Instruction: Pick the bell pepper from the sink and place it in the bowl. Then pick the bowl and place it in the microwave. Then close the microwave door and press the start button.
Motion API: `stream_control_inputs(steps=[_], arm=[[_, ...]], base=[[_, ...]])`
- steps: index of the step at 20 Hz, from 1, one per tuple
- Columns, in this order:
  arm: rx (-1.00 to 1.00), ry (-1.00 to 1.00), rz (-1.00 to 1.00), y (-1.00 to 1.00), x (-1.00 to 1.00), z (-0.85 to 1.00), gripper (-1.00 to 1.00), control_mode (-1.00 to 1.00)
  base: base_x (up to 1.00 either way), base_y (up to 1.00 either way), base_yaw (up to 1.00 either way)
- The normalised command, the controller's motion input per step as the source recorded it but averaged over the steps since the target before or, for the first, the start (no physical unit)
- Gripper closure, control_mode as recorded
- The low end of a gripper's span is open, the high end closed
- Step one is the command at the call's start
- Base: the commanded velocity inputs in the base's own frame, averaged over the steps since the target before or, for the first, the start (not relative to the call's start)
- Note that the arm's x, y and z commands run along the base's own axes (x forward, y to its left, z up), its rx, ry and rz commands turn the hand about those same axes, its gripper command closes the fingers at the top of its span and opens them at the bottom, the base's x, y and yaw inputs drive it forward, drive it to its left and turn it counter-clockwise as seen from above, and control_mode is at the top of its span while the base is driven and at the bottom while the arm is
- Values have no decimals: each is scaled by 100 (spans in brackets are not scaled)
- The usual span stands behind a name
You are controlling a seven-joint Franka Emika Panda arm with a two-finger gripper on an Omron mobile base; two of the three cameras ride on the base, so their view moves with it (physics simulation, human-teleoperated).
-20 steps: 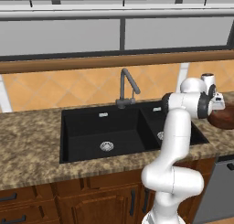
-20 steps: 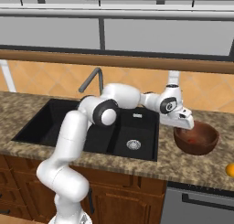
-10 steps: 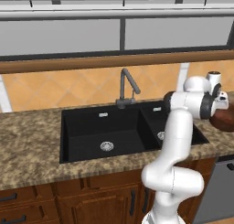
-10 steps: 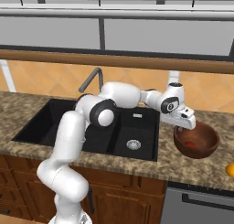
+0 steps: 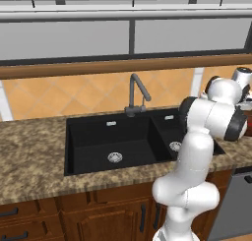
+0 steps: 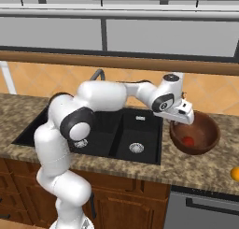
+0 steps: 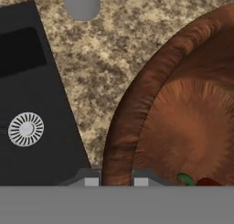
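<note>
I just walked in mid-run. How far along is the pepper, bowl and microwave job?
Done: the bell pepper lies in the bowl, out of the sink. In hand: the hand is shut on the bowl's rim, the bowl lifted off the counter. Left: carry the bowl to the microwave, close its door, press start.

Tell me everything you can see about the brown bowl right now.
The bowl is dark reddish-brown, round and deep, with a thick rim and a streaked, wood-like look. It is held upright above the speckled granite counter, just right of the black sink. The red bell pepper lies inside, its green stem showing in the hand view. The gripper is shut on the near rim.
</note>
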Motion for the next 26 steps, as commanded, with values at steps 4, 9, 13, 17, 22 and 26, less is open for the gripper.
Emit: stream_control_inputs(steps=[4, 9, 13, 17, 22, 26], arm=[[-2, -3, 10, 72, -50, 73, 100, -100], [0, 0, 8, 56, -52, 84, 100, -100], [-2, 0, 11, 54, -44, 82, 100, -100], [-8, 0, 20, 62, -20, 59, 100, -100], [-12, 0, 40, 57, -24, 16, 100, -100], [-13, 0, 40, 50, -49, 10, 100, -100]], base=[[0, 0, 0], [0, 0, 0], [0, 0, 0], [0, 0, 0], [0, 0, 0], [0, 0, 0]])
